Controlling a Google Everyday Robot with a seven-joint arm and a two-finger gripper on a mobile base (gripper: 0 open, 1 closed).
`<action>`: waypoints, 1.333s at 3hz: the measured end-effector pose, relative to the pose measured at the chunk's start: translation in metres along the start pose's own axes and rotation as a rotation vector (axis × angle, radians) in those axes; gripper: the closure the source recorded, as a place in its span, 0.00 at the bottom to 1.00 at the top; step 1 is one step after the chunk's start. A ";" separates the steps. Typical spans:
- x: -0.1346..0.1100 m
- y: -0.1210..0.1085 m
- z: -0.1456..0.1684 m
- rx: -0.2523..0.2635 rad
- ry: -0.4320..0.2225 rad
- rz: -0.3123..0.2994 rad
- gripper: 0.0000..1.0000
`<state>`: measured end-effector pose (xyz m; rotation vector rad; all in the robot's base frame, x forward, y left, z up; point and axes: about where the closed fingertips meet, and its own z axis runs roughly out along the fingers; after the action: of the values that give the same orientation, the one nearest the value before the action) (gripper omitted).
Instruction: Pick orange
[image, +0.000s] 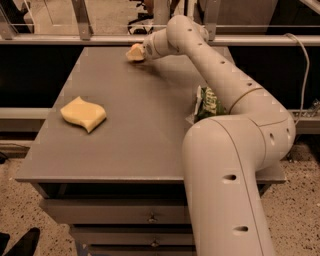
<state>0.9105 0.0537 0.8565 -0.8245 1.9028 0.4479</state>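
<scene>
My gripper (135, 53) is at the far edge of the grey table (130, 125), reached out at the end of the long white arm (225, 85). It looks pale tan and sits low over the tabletop. A bit of the small round orange shows at the gripper's fingers; it is mostly hidden. A pale yellow wavy sponge (83, 114) lies on the left part of the table, far from the gripper.
A green chip bag (207, 104) lies at the table's right side, partly covered by my arm. The arm's large near link (230, 185) fills the right foreground. A metal rail (75, 40) runs behind the table. Drawers (115, 215) sit under the tabletop.
</scene>
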 end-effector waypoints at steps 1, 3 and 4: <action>-0.003 -0.003 -0.011 -0.009 -0.030 0.003 0.71; -0.016 0.008 -0.072 -0.190 -0.211 0.035 1.00; -0.033 0.033 -0.136 -0.375 -0.353 -0.028 1.00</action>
<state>0.8102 0.0040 0.9460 -0.9412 1.4992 0.8900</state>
